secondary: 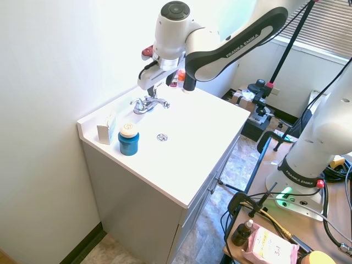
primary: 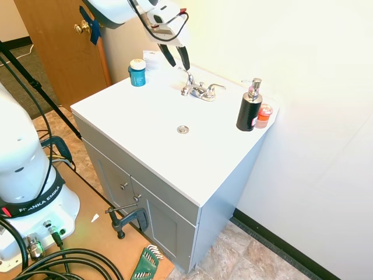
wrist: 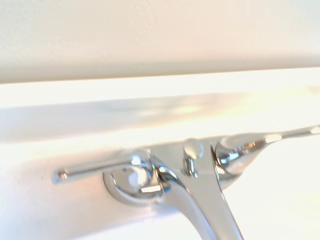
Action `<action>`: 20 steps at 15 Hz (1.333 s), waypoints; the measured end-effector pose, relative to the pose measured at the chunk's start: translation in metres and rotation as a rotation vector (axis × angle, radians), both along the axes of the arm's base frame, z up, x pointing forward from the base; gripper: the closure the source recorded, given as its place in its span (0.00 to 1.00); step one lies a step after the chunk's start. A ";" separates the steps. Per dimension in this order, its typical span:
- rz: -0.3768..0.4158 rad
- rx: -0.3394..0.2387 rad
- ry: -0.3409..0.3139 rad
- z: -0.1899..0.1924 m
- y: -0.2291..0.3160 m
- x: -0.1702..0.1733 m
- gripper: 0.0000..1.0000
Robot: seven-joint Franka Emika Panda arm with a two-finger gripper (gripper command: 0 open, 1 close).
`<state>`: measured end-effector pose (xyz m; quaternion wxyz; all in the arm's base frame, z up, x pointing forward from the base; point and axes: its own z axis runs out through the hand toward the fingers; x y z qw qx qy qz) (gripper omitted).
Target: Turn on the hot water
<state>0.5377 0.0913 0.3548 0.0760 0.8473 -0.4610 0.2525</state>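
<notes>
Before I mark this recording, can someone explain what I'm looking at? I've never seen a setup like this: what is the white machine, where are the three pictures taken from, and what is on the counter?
The white machine is a robot arm ending in a two-finger gripper, which holds nothing; its dark fingers stand apart above the chrome faucet. Two pictures come from cameras on opposite sides of the white sink counter. The third comes from a camera on the wrist and shows the faucet close up, with the hot water lever on one side and the matching lever on the other. On the counter stand a blue jar, a black pump soap bottle, a small orange-pink container beside it, and the drain in the middle. No water is running.
</notes>
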 end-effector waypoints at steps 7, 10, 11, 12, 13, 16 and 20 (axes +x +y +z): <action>0.015 -0.085 -0.059 -0.029 0.020 0.040 0.00; 0.030 -0.111 -0.065 -0.047 0.024 0.052 0.00; 0.030 -0.114 -0.062 -0.054 0.026 0.054 0.00; 0.028 -0.114 -0.058 -0.060 0.028 0.056 0.00; 0.025 -0.112 -0.054 -0.065 0.029 0.057 0.00; 0.002 -0.111 -0.036 -0.075 0.020 0.051 0.00; -0.040 -0.104 -0.010 -0.086 -0.015 0.022 0.00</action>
